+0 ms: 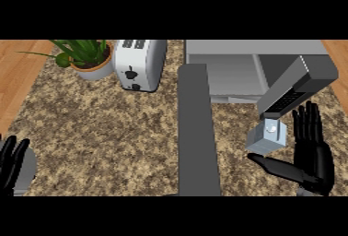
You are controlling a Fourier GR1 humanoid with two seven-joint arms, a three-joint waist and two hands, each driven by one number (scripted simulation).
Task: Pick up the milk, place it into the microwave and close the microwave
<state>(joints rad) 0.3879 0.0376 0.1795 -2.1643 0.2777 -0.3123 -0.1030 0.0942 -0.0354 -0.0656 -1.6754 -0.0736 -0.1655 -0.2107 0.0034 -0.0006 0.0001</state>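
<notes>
The right hand's [314,159] fingers [311,120] stood straight and slightly spread, thumb stretched sideways, holding nothing. Just left of them, above the thumb, was the milk [266,138]: a small grey carton with a round white cap, in front of the microwave [238,69]. Whether it touched the hand could not be told. The microwave's open door [197,129] jutted forward on the milk's left. The left hand [12,161] rested open at the lower left edge. A toaster [139,62] and potted plant [85,55] stood far off on the counter [102,129].
</notes>
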